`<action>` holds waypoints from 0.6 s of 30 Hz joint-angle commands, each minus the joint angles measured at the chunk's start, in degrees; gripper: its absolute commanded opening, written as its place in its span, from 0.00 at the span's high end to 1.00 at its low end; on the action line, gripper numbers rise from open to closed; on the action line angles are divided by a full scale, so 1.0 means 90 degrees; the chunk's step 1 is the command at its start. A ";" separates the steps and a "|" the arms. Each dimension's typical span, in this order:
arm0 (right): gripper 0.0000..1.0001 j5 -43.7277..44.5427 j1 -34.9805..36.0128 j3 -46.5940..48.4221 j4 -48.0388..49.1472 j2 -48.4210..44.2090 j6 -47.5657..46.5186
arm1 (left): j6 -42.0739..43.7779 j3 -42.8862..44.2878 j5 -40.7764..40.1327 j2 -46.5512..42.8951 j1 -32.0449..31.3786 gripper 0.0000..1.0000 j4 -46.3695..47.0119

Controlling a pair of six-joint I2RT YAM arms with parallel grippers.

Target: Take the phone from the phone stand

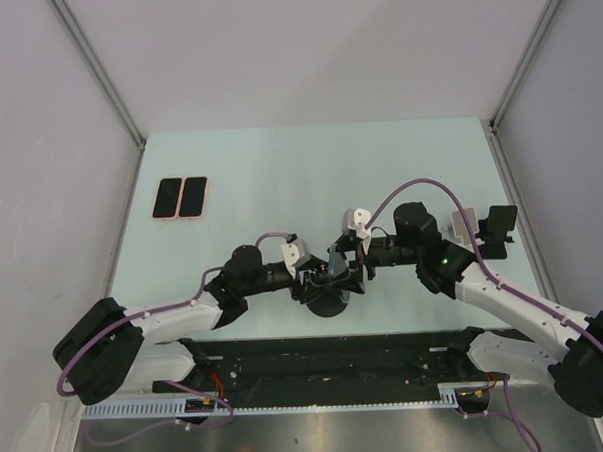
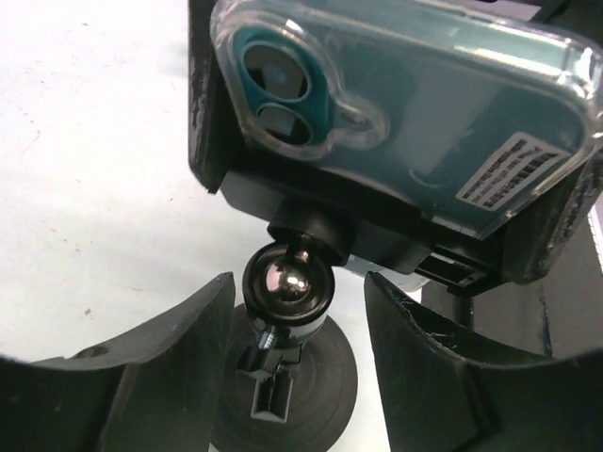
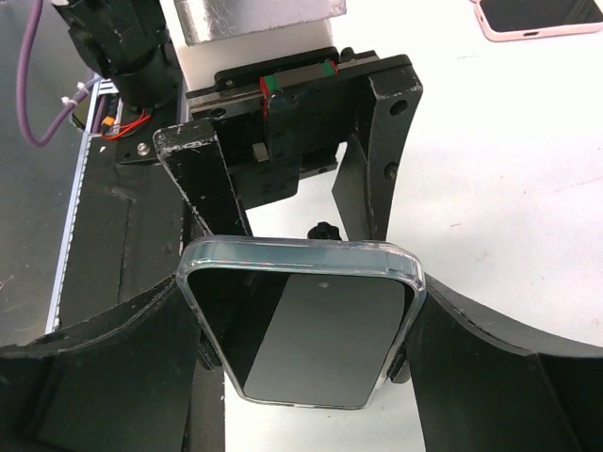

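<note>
Reaching in from 9 o'clock, the left end effector (image 2: 300, 297) holds its fingers apart, straddling the ball joint of the stand (image 2: 283, 377). From 3 o'clock the right end effector (image 3: 301, 306) clamps the phone (image 3: 311, 344), which sits in the stand at 6 o'clock on the counter (image 1: 279, 167).

A clear-cased teal phone (image 2: 443, 113) sits in the black stand (image 2: 316, 212). The left gripper (image 2: 300, 315), jaws apart, flanks the stand's ball joint (image 2: 285, 282).
</note>
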 commanded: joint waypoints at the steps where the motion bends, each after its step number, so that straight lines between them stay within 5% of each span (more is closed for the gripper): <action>1: 0.98 -0.0672 0.0047 0.0158 0.0333 -0.0015 -0.0297 | 0.0389 0.0295 0.0628 0.0074 -0.0109 0.42 0.0227; 6: 0.98 -0.0732 0.0066 0.0177 0.0343 0.0073 -0.0317 | 0.0360 0.0363 0.0639 0.0123 -0.0187 0.62 0.0198; 10: 0.99 -0.0634 -0.0001 0.0177 0.0178 -0.0073 -0.0414 | 0.0408 0.0198 0.0279 -0.0023 -0.0187 1.00 0.0198; 18: 1.00 -0.0429 -0.0333 0.0177 -0.0448 -0.0708 -0.0531 | 0.0545 -0.0359 -0.1400 -0.0492 -0.0178 1.00 0.0208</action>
